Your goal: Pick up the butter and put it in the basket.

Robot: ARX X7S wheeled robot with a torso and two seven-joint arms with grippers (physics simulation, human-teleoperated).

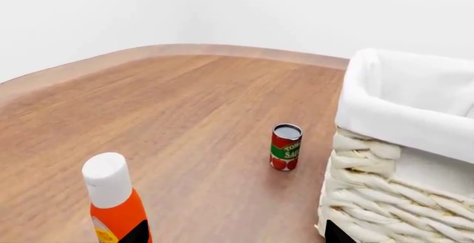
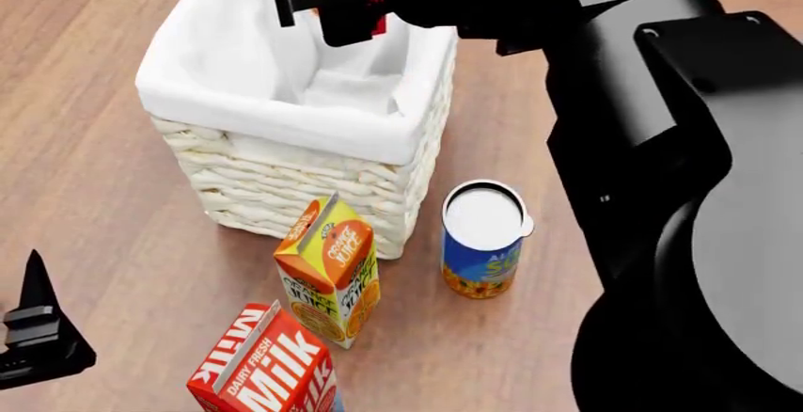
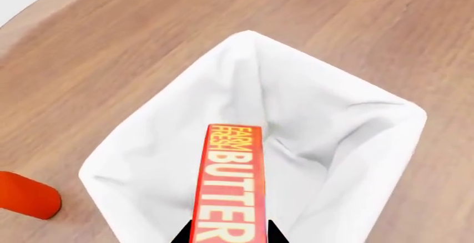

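Right gripper point(image 3: 226, 238): clamped on butter point(image 3: 228, 185), held above open basket point(image 3: 148, 143). Left gripper point(image 2: 38, 341): low beside counter point(image 2: 88, 149), jaw state could not be told. Nearby: milk carton point(image 2: 266, 370), juice carton point(image 2: 330, 271), can point(image 2: 483, 240).

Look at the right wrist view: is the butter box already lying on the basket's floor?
No: the butter box is gripped in the right hand, above the open basket.
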